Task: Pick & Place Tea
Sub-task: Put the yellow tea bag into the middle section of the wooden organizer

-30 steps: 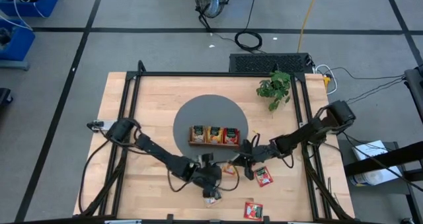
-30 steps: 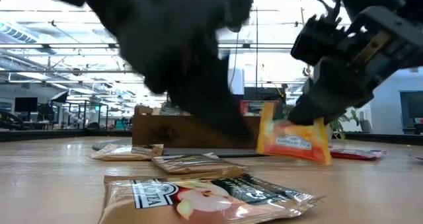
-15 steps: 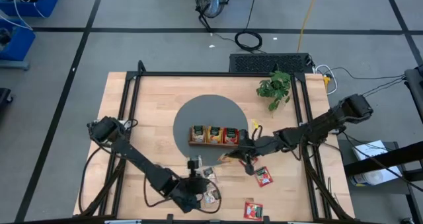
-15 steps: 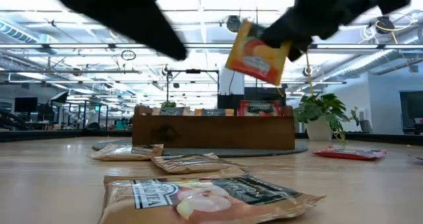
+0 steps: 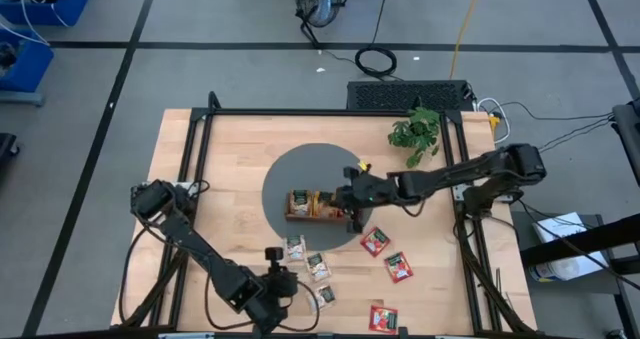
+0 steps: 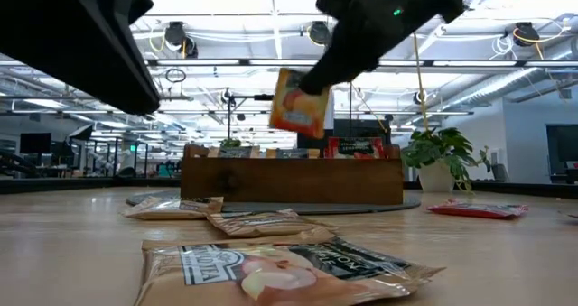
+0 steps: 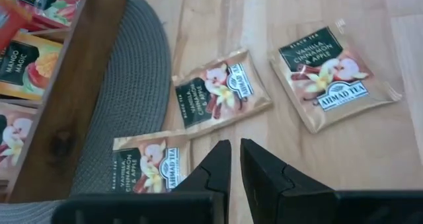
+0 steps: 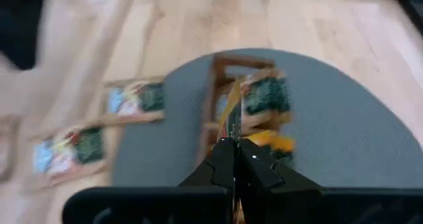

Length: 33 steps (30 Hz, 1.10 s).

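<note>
My right gripper [image 5: 352,192] is shut on an orange-yellow tea packet [image 6: 301,101] and hovers over the wooden tray [image 5: 322,205]. The tray stands on the round grey mat [image 5: 315,169] and holds several packets. Three beige packets [image 5: 295,247] [image 5: 318,267] [image 5: 325,297] lie flat on the table, near side of the mat. Red packets [image 5: 375,241] [image 5: 398,267] lie to their right. My left gripper [image 7: 234,159] hangs near the table's near edge, left of the beige packets [image 7: 221,95]. Its fingers are slightly open with nothing between them. My right gripper pinches the orange-yellow packet's upper edge [image 6: 295,77] between its two fingers. The fingers come slanting down from the table's right side. The packet hangs below them, nearly upright and slightly tilted, clear of the tray and the table. The right wrist view shows it edge-on [image 8: 232,118].
A potted plant [image 5: 415,134] stands at the far right of the table. Another red packet [image 5: 383,319] lies at the near edge. A black frame [image 5: 200,169] runs along the table's sides.
My right gripper has lifted the orange-yellow packet off the table, rolling as it rose. It has carried the packet toward the far-left until it hangs over the tray. My left gripper has drawn back from the beige packets toward the table's near-left.
</note>
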{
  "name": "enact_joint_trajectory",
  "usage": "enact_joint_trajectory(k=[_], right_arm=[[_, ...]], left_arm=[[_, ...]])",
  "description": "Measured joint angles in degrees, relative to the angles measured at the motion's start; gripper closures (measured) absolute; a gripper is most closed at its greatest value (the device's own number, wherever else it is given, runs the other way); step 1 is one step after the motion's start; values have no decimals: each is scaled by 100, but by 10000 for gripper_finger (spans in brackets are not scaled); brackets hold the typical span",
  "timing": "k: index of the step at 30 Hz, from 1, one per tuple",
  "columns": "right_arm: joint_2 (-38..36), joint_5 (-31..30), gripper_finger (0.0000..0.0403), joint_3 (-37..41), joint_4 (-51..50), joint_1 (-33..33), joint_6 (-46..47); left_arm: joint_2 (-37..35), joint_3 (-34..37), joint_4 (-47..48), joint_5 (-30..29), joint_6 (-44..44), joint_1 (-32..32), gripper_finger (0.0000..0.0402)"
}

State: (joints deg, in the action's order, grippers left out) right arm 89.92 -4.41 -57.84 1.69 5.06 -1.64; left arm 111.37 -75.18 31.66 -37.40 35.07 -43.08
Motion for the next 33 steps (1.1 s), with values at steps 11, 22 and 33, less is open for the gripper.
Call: enact_joint_trajectory(k=[11, 22, 33], right_arm=[[950, 294, 403, -4, 289, -275, -59], [1011, 300, 372, -4, 378, -278, 47], [954, 307, 269, -2, 393, -273, 165]], left_arm=[[-4, -4, 18, -172, -18, 39, 360], [-4, -4, 60, -322, -14, 40, 360], [-9, -4, 298, -375, 293, 40, 360]])
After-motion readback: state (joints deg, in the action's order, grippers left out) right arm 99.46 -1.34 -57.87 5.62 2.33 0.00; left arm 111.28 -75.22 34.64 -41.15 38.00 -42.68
